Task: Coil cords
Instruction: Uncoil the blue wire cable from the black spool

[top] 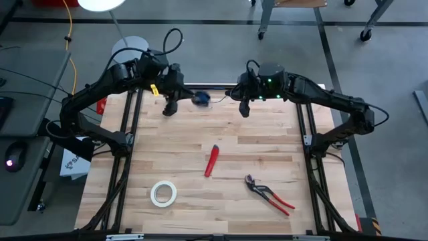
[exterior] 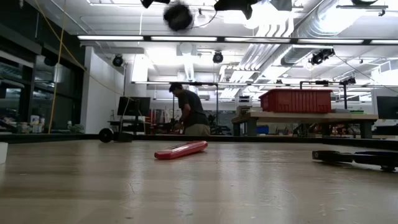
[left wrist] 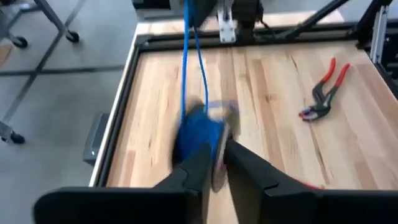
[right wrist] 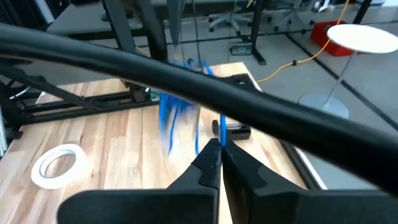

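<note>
A small black round spool (top: 200,98) wound with thin blue wire (left wrist: 185,74) hangs in the air over the table's far edge, between my two grippers. In the low view the spool (exterior: 179,17) appears lower than both of them. In the left wrist view the spool (left wrist: 202,134) is blurred, just beyond my left gripper (left wrist: 217,163), which is slightly open. My left gripper (top: 168,109) is to the spool's left and my right gripper (top: 244,108) is to its right. My right gripper (right wrist: 219,152) is shut on the wire, and blurred blue loops (right wrist: 177,118) hang beyond it. My left gripper's slightly open fingertips (left wrist: 200,163) slant down to the right, with the spool (left wrist: 198,144) just beyond them. The fingers themselves hide any contact. The spool hangs clear of the table. My right gripper pinches a strand of the blue wire (right wrist: 220,129) between its two fingertips, pointing left and slightly down. Loose loops of the wire run from it toward the spool, lifted clear of the table.
On the wood table (top: 267,144) lie a red tool (top: 212,161) in the middle, red-handled pliers (top: 267,193) at the near right and a white tape roll (top: 163,193) at the near left. A yellow cable (top: 69,40) runs on the floor. A person (exterior: 189,112) stands far behind the table.
</note>
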Robot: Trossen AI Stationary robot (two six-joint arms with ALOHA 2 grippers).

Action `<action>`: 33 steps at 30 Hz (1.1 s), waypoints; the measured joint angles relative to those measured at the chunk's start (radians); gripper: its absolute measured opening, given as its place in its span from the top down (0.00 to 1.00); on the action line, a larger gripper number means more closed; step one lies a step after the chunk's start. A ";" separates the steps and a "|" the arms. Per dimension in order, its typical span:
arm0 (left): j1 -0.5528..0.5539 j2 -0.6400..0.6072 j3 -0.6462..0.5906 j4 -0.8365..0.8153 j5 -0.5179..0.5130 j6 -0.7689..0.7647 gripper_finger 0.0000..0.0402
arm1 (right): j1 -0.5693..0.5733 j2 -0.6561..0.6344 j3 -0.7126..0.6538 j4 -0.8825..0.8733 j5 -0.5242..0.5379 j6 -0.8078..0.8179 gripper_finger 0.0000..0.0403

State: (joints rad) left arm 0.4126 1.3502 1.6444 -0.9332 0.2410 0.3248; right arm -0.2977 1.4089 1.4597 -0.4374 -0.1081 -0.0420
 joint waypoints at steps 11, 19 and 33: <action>0.001 0.014 -0.029 -0.069 -0.114 -0.006 0.65 | -0.012 -0.064 0.000 -0.014 0.037 0.025 1.00; 0.007 0.017 -0.276 0.062 -0.006 -0.096 0.64 | -0.020 -0.064 0.000 -0.034 0.051 0.033 1.00; -0.002 0.018 -0.580 0.557 0.144 -0.315 0.64 | -0.094 -0.114 0.000 -0.191 0.095 0.015 1.00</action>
State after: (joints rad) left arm 0.4104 1.3678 1.0645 -0.3763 0.3852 0.0099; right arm -0.3922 1.2947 1.4597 -0.6284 -0.0129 -0.0267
